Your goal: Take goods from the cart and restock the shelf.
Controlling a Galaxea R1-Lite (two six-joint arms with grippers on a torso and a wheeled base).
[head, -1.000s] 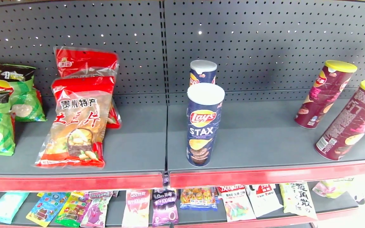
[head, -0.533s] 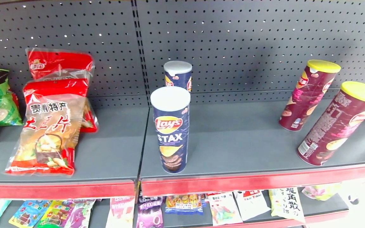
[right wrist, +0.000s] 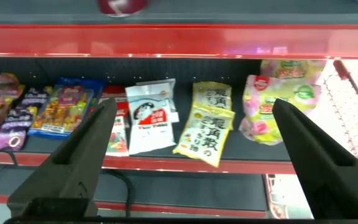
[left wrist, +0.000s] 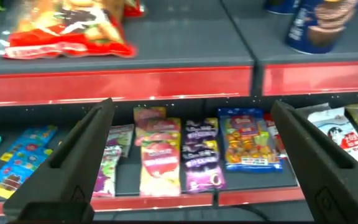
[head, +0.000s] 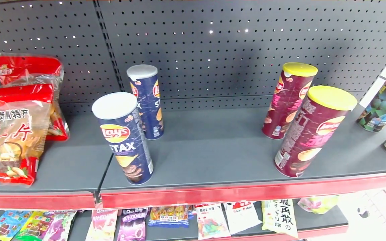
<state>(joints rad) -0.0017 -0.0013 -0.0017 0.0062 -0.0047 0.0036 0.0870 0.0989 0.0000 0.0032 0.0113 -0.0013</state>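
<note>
The left claw (left wrist: 188, 168) is wide open, its 2 dark fingers (left wrist: 67, 168) spread far apart with nothing between them. Each finger runs forward as a long, flat-sided wedge that narrows to its tip, and the 2 tips sit level with one another. The right claw (right wrist: 194, 165) is posed the same way: 2 dark fingers (right wrist: 73, 165) spread wide, tips level, gap empty. Both claws point forward, held roughly horizontal, and neither touches anything.
</note>
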